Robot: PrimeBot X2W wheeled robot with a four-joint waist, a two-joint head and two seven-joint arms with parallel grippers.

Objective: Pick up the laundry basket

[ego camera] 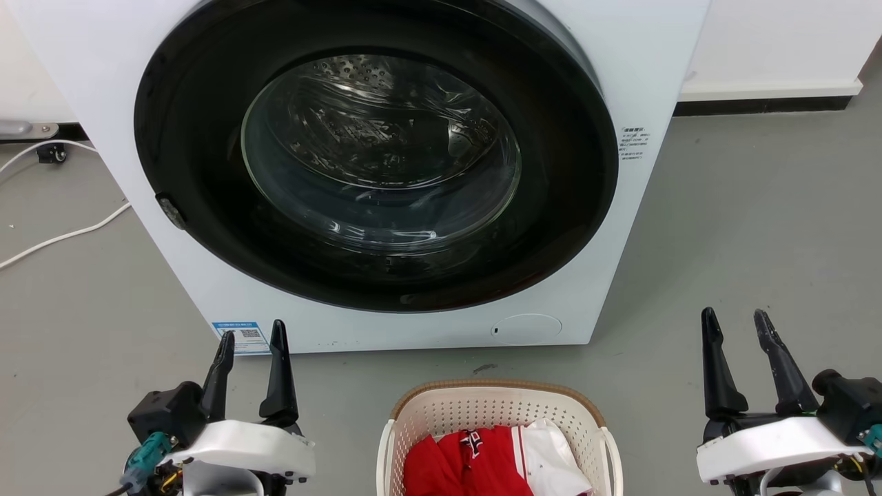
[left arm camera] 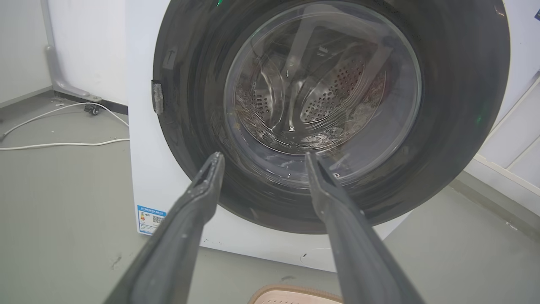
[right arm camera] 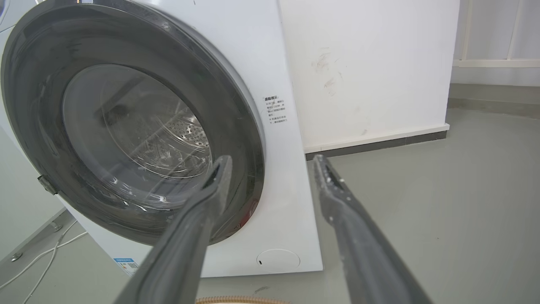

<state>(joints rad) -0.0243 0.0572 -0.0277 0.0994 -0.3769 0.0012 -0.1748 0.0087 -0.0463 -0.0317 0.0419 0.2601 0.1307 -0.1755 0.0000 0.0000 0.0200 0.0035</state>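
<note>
**Laundry basket set on the floor between two released pincers**

The laundry basket (ego camera: pixel 482 411) is seen at the bottom middle of the head view, standing on the grey floor (ego camera: pixel 758 227) just in front of the washing machine (ego camera: pixel 641 69). Its brown woven-look rim is turned toward the machine, and its near part is cut off by the picture's edge. A red garment (ego camera: pixel 468 461) and a white garment (ego camera: pixel 551 458) are held inside it, lying side by side.

The left pincer (ego camera: pixel 252 334) is placed to the left of the basket and the right pincer (ego camera: pixel 734 315) to its right, each well apart from it. Both are released, their two dark fingers spread with a clear gap between them, and nothing is gripped. The fingers are pointed toward the machine. In both wrist views a strip of the basket's rim is caught at the bottom edge, below the fingers.

The machine's round dark door (ego camera: pixel 207 227) is shut, and the perforated drum is seen through its glass. A blue label (ego camera: pixel 241 336) is stuck at the lower left corner of the front panel, a round cap (ego camera: pixel 527 327) at the lower right. A white cable (ego camera: pixel 62 238) is laid on the floor to the machine's left.
</note>
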